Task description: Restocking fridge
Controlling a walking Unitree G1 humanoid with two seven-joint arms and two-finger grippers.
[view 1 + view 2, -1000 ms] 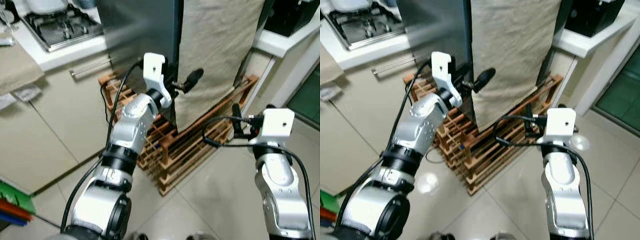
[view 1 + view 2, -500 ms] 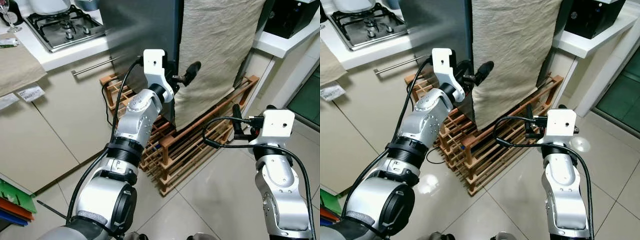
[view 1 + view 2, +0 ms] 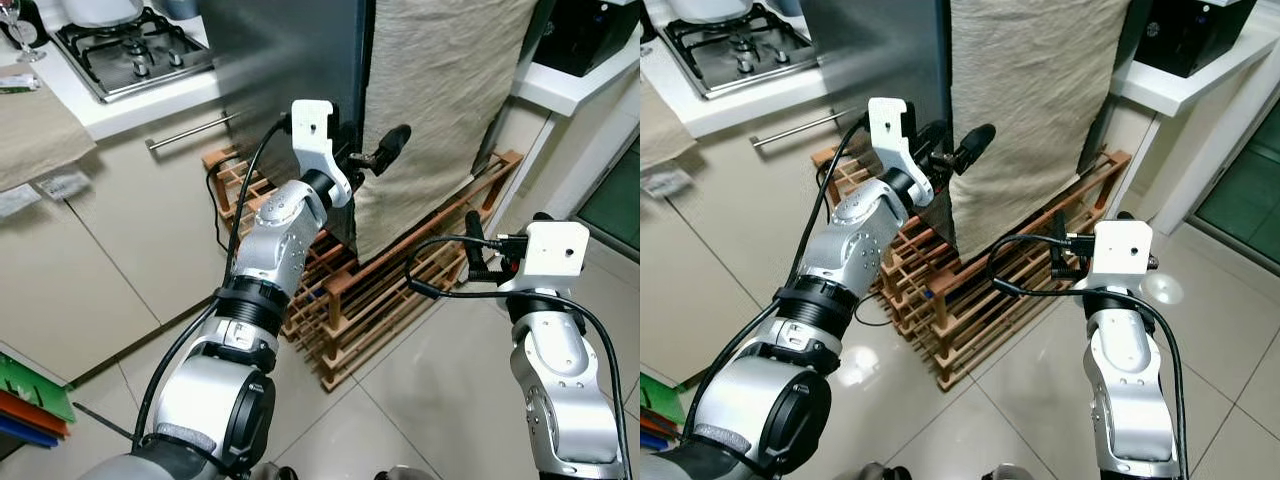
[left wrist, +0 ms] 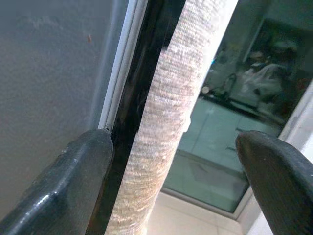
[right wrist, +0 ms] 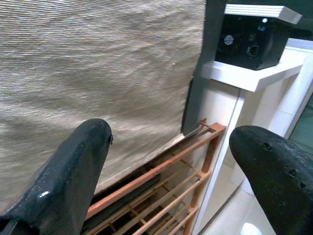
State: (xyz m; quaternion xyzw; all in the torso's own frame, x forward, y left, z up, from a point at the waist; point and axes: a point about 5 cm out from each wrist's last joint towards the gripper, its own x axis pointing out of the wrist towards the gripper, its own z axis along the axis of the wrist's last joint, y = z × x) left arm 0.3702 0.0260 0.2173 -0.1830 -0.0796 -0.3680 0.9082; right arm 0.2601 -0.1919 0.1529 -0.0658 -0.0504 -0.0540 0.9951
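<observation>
The fridge has a dark grey side, and a beige cloth hangs over its door front. My left gripper is open at the door's side edge. In the left wrist view, one finger lies against the grey side by the black door gap. The other finger is out past the cloth edge, which runs between them. My right gripper is open lower right and holds nothing. It points at the cloth and the wooden rack.
A wooden slatted rack stands on the tiled floor under the fridge. A gas hob and cabinets with a bar handle are on the left. A white counter with a black appliance is on the right.
The view has shifted slightly. My left gripper has stayed at the fridge door's edge, edging a little up and right. The right arm has not moved.
</observation>
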